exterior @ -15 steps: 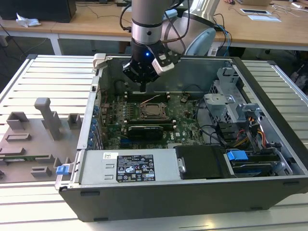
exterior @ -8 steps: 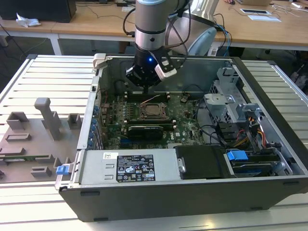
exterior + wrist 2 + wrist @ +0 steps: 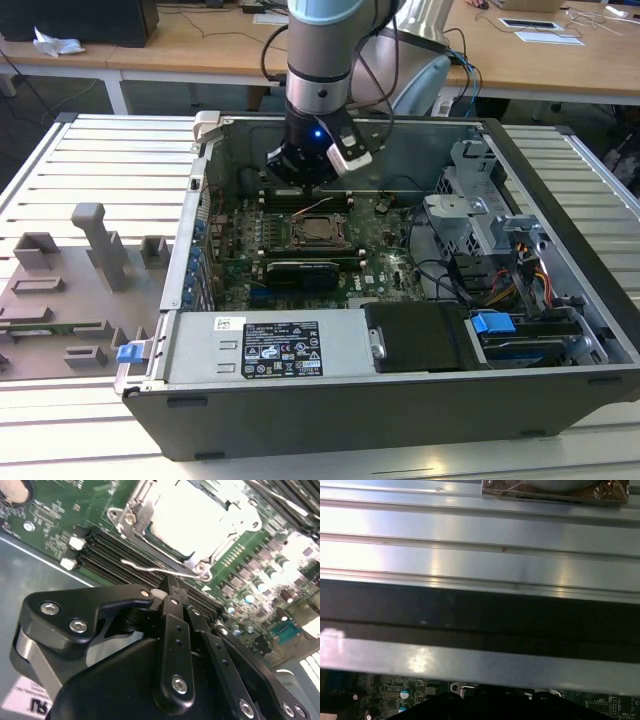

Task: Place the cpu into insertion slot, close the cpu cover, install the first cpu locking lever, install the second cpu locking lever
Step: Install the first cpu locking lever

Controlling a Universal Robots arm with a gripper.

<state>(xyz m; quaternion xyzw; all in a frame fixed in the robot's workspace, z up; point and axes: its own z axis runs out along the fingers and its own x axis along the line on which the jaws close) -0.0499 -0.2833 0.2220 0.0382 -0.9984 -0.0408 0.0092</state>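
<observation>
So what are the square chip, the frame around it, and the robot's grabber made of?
The cpu looks like pale, smooth metal; its top glares bright. The cpu cover seems to be shiny bare steel, with silvery edges and rivets. The end effector looks like matte black metal or hard plastic, bolted with silver screws.

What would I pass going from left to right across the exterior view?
Grey fixture blocks on the slatted table → the case's open side wall → the cpu in its insertion slot, with the claw above and behind it → metal drive cage → blue-tabbed bay.
</observation>
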